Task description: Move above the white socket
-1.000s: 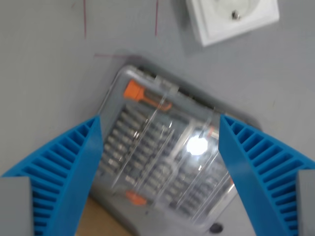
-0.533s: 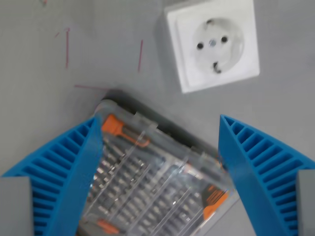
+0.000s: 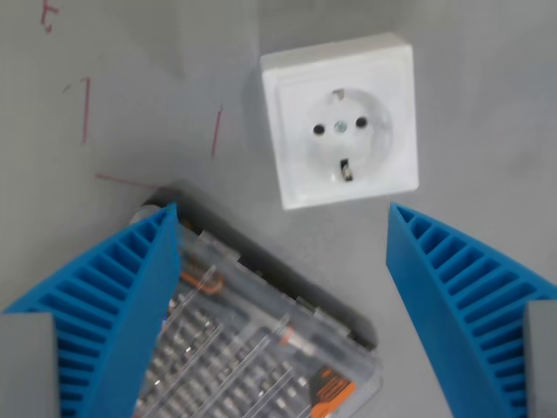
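So the white socket sits flat on the grey bench, upper middle of the wrist view; jaws are spread wide and empty; a clear bit case lies lower left, near the socket but apart.

Socket ahead of my fingers, bit case below it

From my wrist view, the socket lies flat on the table near the top, between my two fingers. The bit case lies below it towards the wrist view's left, close but apart, partly behind my left-side finger. Marker lines sit upper left.
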Motion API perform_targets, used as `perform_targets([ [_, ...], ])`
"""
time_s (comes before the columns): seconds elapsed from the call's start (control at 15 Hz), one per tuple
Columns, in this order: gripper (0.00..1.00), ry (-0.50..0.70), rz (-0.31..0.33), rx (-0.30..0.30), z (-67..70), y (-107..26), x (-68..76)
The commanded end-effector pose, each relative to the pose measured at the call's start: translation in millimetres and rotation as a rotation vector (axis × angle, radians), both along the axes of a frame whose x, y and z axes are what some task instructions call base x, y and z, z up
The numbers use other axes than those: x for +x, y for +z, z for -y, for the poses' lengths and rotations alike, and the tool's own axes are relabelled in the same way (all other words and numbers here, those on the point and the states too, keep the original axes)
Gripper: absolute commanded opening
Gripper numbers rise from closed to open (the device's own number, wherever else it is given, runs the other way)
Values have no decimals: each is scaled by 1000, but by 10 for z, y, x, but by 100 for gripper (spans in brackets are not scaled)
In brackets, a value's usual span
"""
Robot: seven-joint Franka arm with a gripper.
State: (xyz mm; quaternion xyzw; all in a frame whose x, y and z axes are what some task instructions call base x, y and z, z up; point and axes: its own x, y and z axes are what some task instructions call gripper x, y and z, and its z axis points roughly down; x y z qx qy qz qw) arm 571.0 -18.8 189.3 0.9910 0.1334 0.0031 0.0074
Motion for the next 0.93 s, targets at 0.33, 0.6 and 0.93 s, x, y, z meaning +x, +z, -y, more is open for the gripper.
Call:
perform_targets([
  [0.33, 100, 117, -23, -8, 125, -100, 248],
  [0.6, 100, 112, -24, -4, 158, -109, 280],
  [0.93, 100, 103, -26, -2, 178, -119, 304],
])
